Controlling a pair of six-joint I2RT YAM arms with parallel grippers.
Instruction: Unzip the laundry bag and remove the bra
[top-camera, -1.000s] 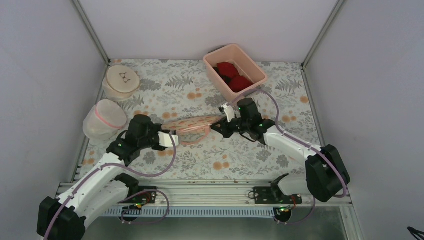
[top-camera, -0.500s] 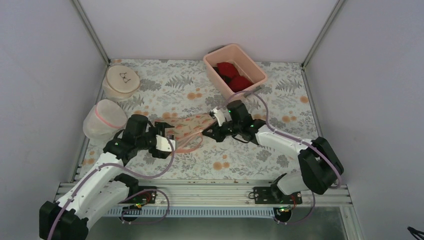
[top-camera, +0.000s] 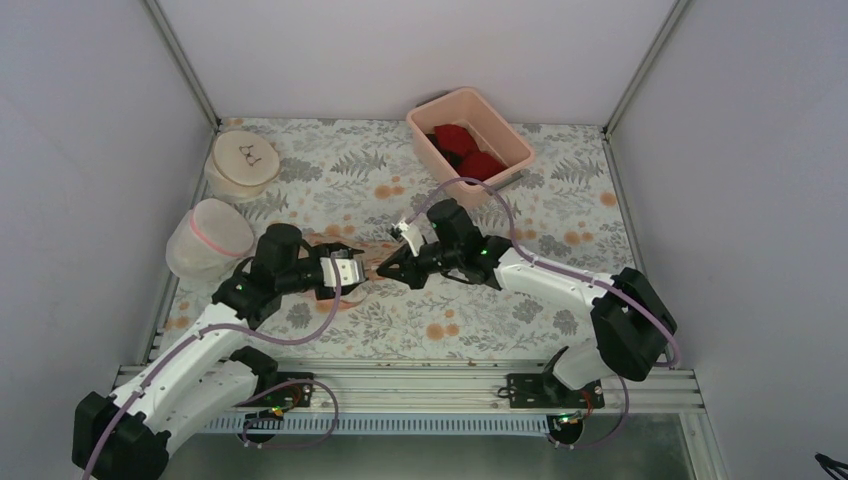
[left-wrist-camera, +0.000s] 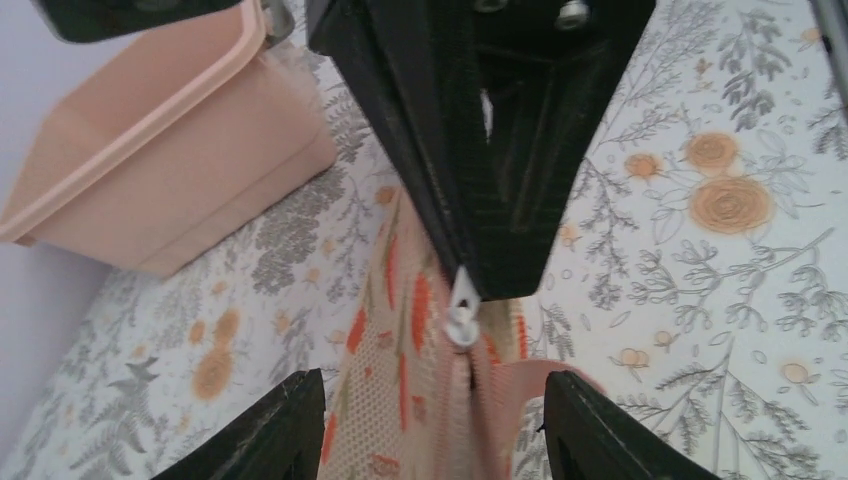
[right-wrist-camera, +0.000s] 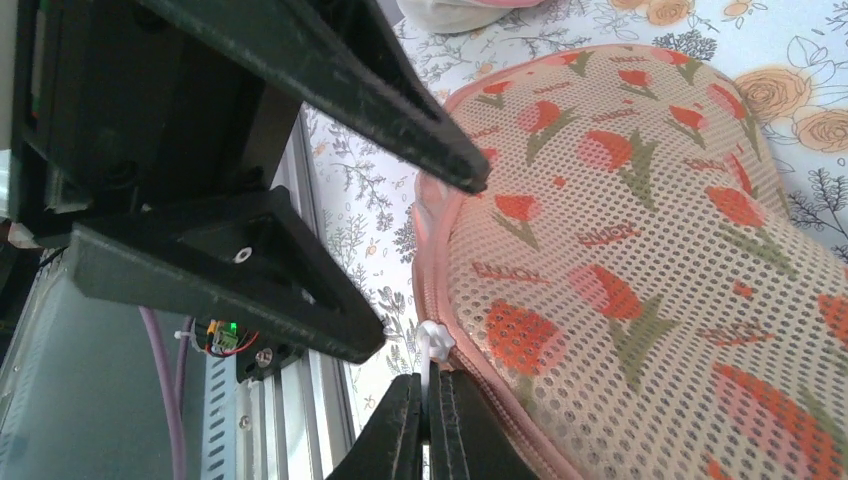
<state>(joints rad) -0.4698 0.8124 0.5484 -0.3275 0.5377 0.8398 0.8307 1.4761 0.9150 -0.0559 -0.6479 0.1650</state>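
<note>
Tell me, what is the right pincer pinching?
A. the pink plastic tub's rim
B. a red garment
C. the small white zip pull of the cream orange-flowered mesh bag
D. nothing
C: the right wrist view shows the right pincer shut on the small white zip pull at the edge of the cream orange-flowered mesh bag.

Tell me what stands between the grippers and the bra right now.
The laundry bag itself: its flower-print mesh hides the inside, and no bra shows in any view. The right gripper is shut on the white zip pull; the left gripper straddles the bag, open.
</note>
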